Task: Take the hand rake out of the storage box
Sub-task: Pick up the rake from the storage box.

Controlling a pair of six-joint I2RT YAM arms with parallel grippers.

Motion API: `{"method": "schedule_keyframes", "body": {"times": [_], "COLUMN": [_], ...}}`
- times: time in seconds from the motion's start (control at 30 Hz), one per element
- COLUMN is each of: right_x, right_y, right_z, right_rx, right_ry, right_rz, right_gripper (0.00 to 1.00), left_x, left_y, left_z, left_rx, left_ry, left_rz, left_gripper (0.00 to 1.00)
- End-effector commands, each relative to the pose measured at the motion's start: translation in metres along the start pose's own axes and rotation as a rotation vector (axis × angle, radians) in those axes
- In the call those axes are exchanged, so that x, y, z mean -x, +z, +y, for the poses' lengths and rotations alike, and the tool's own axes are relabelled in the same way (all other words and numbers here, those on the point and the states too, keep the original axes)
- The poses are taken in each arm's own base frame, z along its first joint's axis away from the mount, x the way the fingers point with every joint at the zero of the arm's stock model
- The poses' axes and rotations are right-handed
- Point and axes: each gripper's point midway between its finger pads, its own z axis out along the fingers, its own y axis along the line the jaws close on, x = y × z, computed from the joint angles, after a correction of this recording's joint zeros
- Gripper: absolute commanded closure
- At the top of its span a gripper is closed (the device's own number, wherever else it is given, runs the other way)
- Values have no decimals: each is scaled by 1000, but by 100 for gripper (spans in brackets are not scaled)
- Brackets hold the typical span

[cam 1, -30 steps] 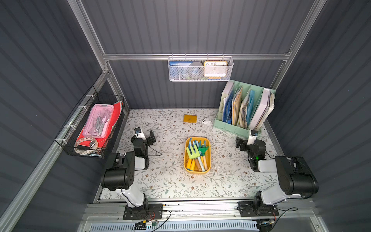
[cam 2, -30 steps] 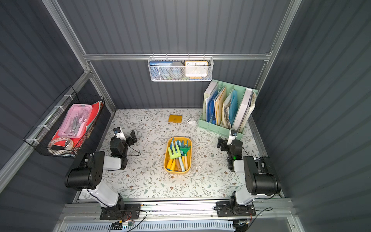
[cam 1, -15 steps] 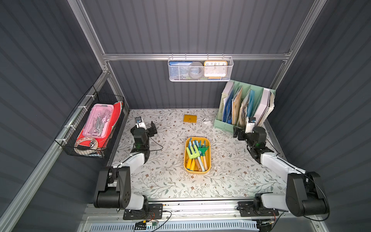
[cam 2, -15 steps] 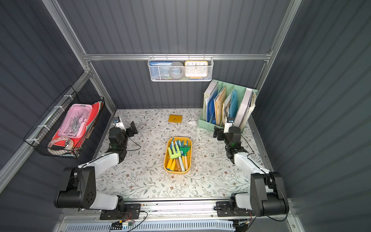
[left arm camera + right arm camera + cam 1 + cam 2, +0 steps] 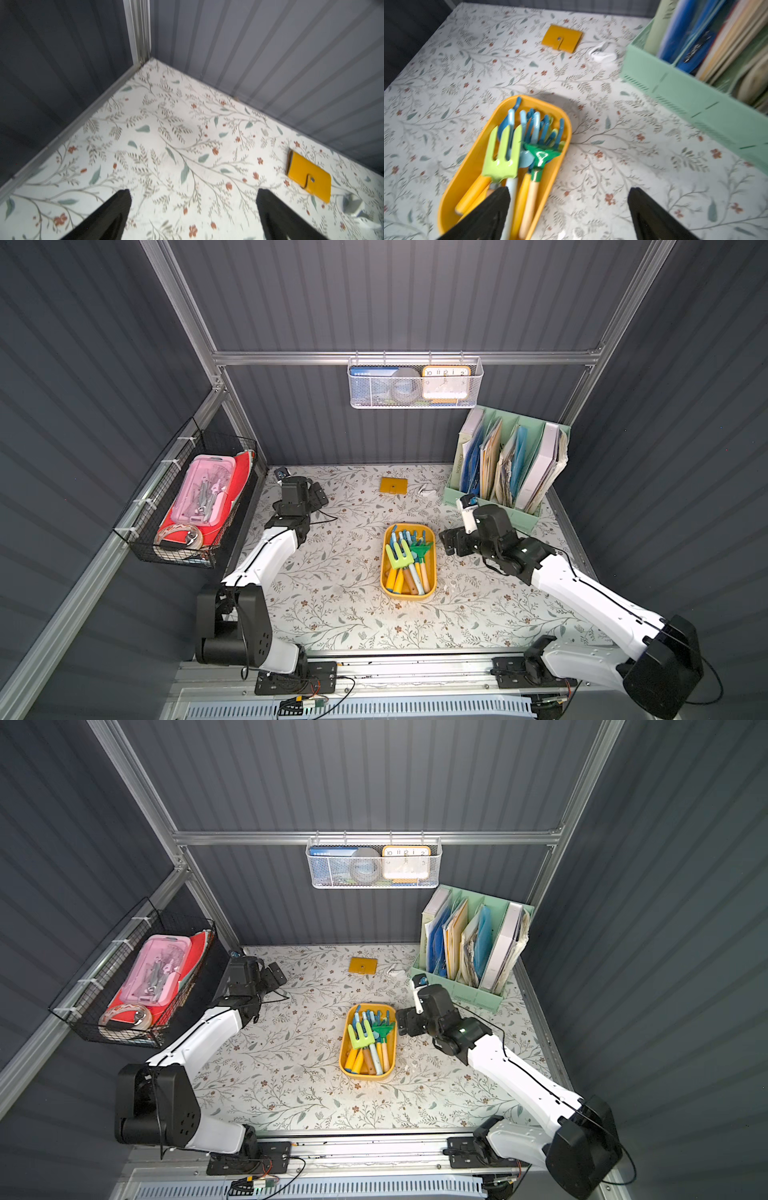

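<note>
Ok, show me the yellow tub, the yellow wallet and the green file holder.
yellow tub (image 5: 407, 596): in a top view, on its near rim
yellow wallet (image 5: 305, 170): left wrist view, on its cover
green file holder (image 5: 685, 97): right wrist view, on its front wall

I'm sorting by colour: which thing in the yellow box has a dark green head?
The small rake with the wooden handle; the fork beside it is lime green, and the other heads are blue.

Storage box (image 5: 471, 164) glossy smooth plastic; hand rake (image 5: 542, 154) glossy head, matt wooden handle.
</note>
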Motion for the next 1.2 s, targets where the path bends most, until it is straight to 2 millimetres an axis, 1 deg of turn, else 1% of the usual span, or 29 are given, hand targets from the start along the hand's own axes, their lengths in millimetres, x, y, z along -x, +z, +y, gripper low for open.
{"method": "schedule_keyframes", "body": {"times": [0.0,0.07,0.17,0.33,0.47,0.57,0.8,0.9,1.03,1.17], "right_x": [-56,-71,-85,-89,-93,-95,-91,-94,-96,-96], "right_y": [5,7,9,11,21,29,44,51,57,62], "right_z": [9,24,46,72,89,98,111,112,113,113], "right_rx": [-70,-69,-76,-88,-81,-79,-83,-96,-112,-132], "right_ry": [29,8,-19,-57,-70,-83,-106,-116,-119,-123], "right_rz": [230,286,324,345,372,382,390,407,422,424], "right_gripper": [11,13,16,22,31,35,45,50,53,55], "left_x": [-23,-34,-51,-71,-79,-83,-85,-84,-79,-75], "left_y": [-15,-17,-17,-19,-21,-21,-20,-20,-21,-23], "left_z": [-1,-2,0,-1,-1,-1,-2,-2,-2,-3], "left_rx": [36,51,64,68,70,74,80,81,88,82], "left_ry": [-18,-7,-1,22,17,18,16,17,16,14], "left_rz": [78,108,171,224,235,240,247,242,231,224], "left_gripper": [0,0,0,0,0,0,0,0,0,0]}}
